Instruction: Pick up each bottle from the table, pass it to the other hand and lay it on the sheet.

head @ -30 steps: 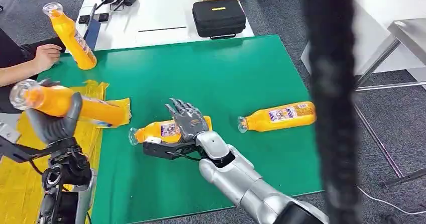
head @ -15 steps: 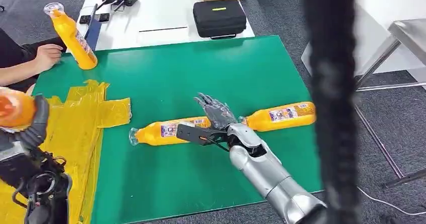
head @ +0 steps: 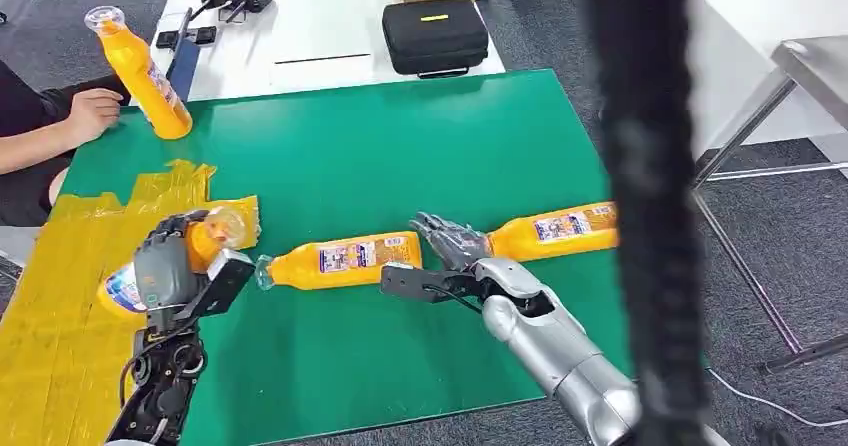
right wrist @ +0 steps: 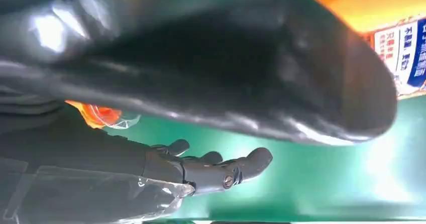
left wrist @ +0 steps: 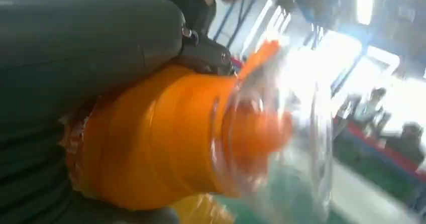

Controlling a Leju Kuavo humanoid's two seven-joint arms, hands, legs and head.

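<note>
— Where's the bottle I'm carrying?

— My left hand [head: 168,266] grips an orange-filled bottle [head: 205,241] over the yellow sheet [head: 60,316], clear cap toward the green desk [head: 400,156].

— And the rest?

— Two full bottles lie beside the sheet: the nearer bottle [head: 340,259], then the farther bottle [head: 550,230]. My right hand [head: 452,246] sits between them, fingers apart, holding nothing.

Left hand [head: 172,266] hides held bottle [head: 215,234] middle; dark blurred post [head: 645,206] crosses far bottle [head: 550,230].
</note>
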